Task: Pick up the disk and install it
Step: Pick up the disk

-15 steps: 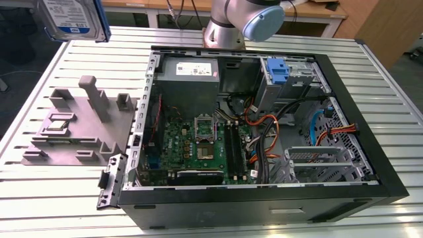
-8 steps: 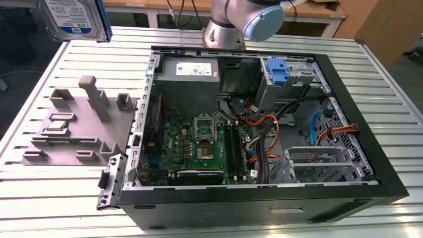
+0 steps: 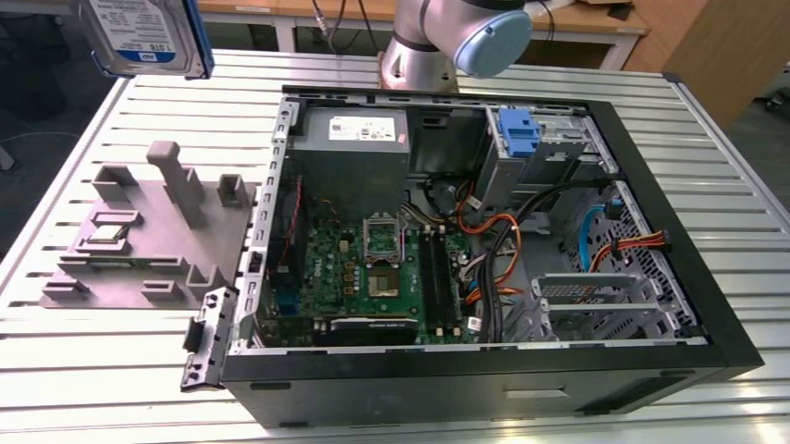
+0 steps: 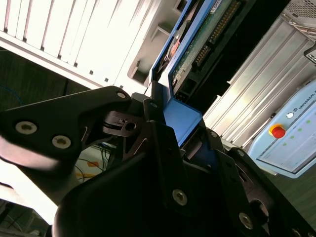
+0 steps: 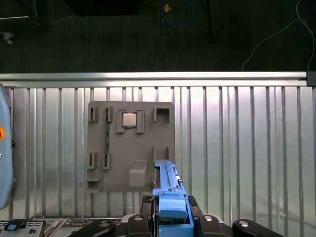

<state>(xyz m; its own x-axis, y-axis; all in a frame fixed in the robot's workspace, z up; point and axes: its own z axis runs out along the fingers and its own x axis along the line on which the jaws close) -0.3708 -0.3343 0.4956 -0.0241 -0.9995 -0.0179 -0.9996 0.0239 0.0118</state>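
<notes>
Exterior view puts your disk (image 3: 142, 35) high over the table's (image 3: 111, 370) far corner, clear of the grey fixture (image 3: 136, 268). In the second wrist view the gripper (image 4: 177, 121) pinches its blue carrier. Pickup looks done. Installing it in the computer case (image 3: 494, 368) is not yet done.

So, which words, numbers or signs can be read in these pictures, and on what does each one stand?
The word "UNIVERSAL" can be quoted with confidence.
White-and-blue label of the disk, exterior view: print too small to read.
Pale label on the power supply: print too small to read.
Edge of the control pendant, second wrist view: "UNIVERSAL" in a tilted line of print, cut by the frame, not readable whole.
Markings on the motherboard: too small to read.
</notes>
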